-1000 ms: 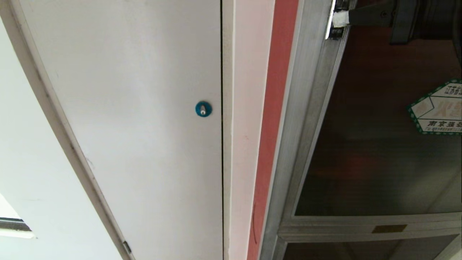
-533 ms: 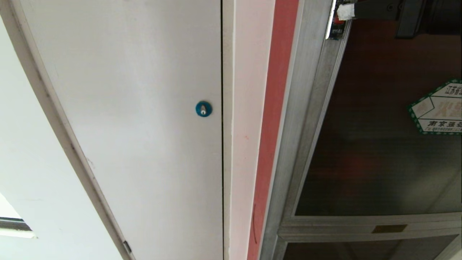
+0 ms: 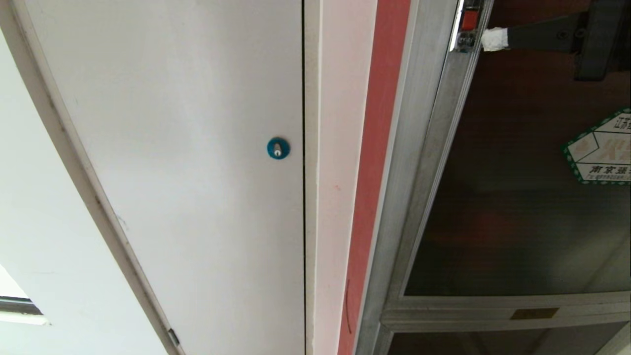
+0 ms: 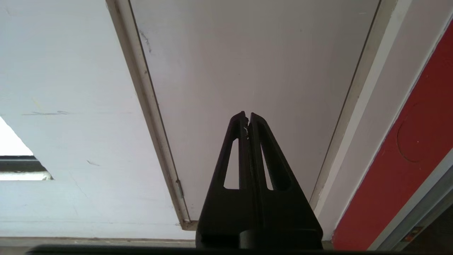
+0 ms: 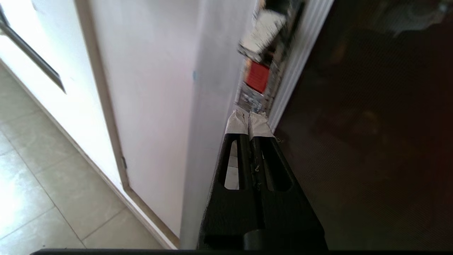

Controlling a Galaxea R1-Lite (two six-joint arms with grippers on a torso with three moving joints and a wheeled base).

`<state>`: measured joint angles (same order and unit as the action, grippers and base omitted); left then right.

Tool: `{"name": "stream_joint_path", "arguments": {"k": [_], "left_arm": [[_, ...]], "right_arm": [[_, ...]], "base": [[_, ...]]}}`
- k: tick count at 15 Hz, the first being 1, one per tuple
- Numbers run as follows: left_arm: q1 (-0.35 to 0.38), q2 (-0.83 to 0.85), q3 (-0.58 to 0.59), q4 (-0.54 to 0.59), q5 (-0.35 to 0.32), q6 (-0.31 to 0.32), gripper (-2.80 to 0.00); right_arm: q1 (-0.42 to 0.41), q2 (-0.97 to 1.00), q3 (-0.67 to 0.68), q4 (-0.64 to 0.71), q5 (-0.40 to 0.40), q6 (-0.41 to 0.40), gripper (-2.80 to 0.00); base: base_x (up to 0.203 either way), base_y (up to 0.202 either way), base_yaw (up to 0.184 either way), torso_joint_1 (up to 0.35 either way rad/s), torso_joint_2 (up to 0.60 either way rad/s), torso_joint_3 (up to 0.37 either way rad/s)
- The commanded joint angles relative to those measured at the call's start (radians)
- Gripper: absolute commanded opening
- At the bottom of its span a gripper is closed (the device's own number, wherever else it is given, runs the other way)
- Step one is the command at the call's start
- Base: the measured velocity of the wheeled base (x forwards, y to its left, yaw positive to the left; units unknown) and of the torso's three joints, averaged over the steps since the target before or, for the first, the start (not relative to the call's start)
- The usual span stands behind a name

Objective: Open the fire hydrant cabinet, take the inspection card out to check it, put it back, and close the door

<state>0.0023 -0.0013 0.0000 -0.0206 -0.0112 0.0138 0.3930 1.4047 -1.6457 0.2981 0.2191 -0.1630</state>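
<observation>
**Head view: right gripper at the door latch, cabinet not yet open**

Head view shows the fire hydrant cabinet (image 3: 394, 197) with its silver frame and red edge. The door (image 3: 517, 197), a dark glass panel in an aluminium frame, seems to stand closed or nearly closed against the frame. The landmark is the small red latch (image 3: 470, 19) on the door's edge.

The right gripper (image 3: 493, 38) comes in from the glass side of the latch and stops just beside it, slightly lower. Its fingers are pressed together and hold nothing; their tips are wrapped in white tape (image 5: 249, 124). I think the fingers are kept together so that they make one narrow tip, good for pushing or hooking a small latch. In the right wrist view the tips point straight at the red latch (image 5: 257, 76), very near it; I cannot tell if they touch.

The left gripper (image 4: 247, 117) is parked well away from the latch, in front of the plain white door (image 3: 197, 148) with the blue round lock (image 3: 278, 148). Its fingers are also pressed together and empty.

The inspection card is not visible; I judge it is inside the cabinet, behind the dark glass. A green-bordered sticker (image 3: 599, 150) is on the glass, below the latch.
</observation>
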Motion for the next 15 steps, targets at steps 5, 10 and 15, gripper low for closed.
{"name": "stream_joint_path", "arguments": {"k": [5, 10, 15], "left_arm": [[0.001, 0.0, 0.008, -0.001, 0.0, 0.0, -2.8], [0.001, 0.0, 0.008, -0.001, 0.0, 0.0, -2.8], [0.001, 0.0, 0.008, -0.001, 0.0, 0.0, -2.8]], "right_arm": [[0.03, -0.043, -0.053, 0.0, 0.031, -0.001, -2.8], [0.069, 0.007, -0.135, -0.002, 0.009, -0.003, -2.8], [0.11, 0.034, -0.145, -0.017, -0.062, -0.003, -2.8]], "base": [[0.0, 0.0, 0.0, 0.0, 0.0, 0.0], [0.0, 0.0, 0.0, 0.0, 0.0, 0.0], [0.0, 0.0, 0.0, 0.0, 0.0, 0.0]]}}
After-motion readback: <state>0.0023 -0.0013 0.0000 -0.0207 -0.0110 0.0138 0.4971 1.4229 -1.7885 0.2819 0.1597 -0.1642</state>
